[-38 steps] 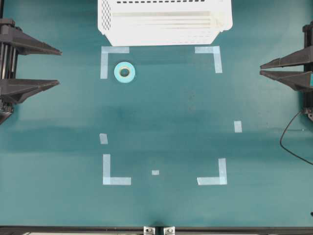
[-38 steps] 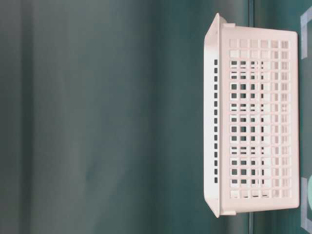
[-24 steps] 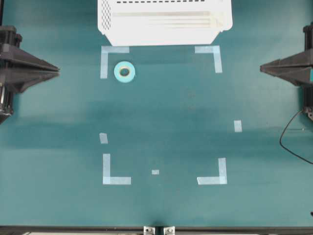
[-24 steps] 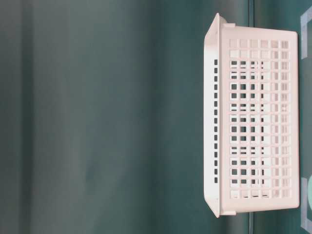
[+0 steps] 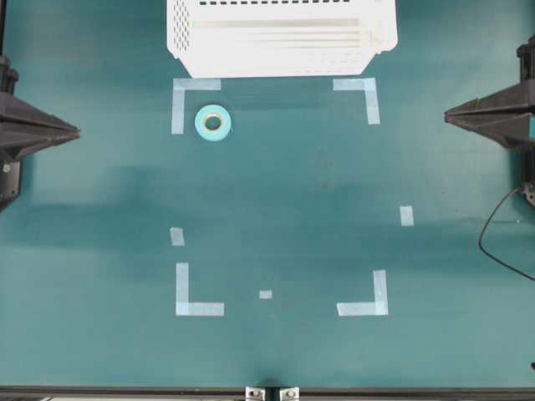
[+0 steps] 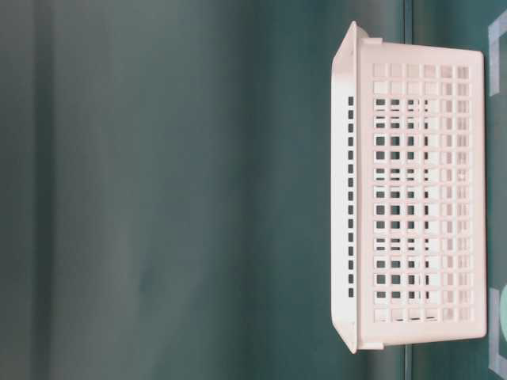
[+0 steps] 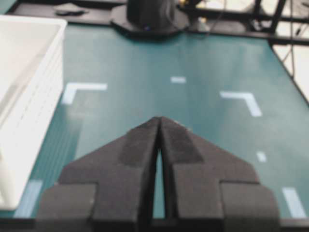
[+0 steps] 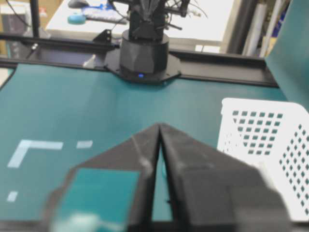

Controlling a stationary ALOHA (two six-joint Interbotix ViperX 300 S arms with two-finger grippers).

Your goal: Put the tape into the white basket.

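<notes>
The small light-teal ring-shaped roll of tape [image 5: 213, 123] is lying flat on the dark-teal counter [image 5: 292, 192], just in front of the large white perforated plastic basket [image 5: 280, 38]. Both tools, left [image 7: 159, 126] and right [image 8: 159, 131], are apparently sitting clenched, grasping nothing.

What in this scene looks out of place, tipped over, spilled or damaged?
Nothing stands out. The tape lies flat on the table, apart from the white basket, which stands upright and looks intact. Both grippers sit at the table's sides with jaws shut.
</notes>
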